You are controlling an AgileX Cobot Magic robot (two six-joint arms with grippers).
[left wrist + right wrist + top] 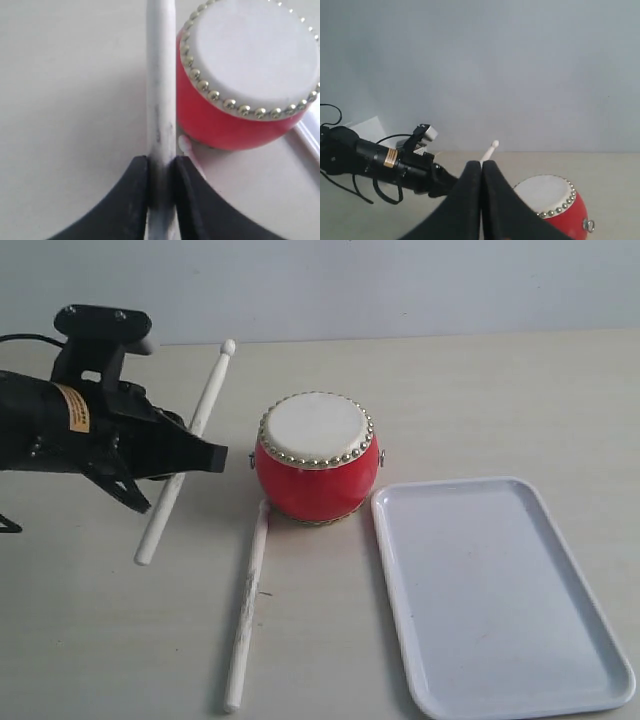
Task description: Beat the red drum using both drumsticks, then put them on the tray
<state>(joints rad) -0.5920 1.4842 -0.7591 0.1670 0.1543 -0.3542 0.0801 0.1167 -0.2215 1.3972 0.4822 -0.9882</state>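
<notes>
The red drum (316, 460) is seen upright on the tabletop (90, 640), just beside a corner of the tray (500, 590). One drumstick (209, 390) is clamped near its middle by the left pincer (202, 456), narrowed onto it. It is held tilted beside the drum with the tip raised, probably ready for a strike. The other drumstick (247, 610) is found lying before the drum. The right pincer (481, 175) is pressed together on nothing and held high.

The red drum (316, 485) has a glossy lacquered body, a matt cream skin and shiny gold metal studs. Beside it, the drumsticks (247, 605) look like pale, scuffed wood. The tray (500, 590) is smooth white plastic, and the table (500, 400) is matt.
</notes>
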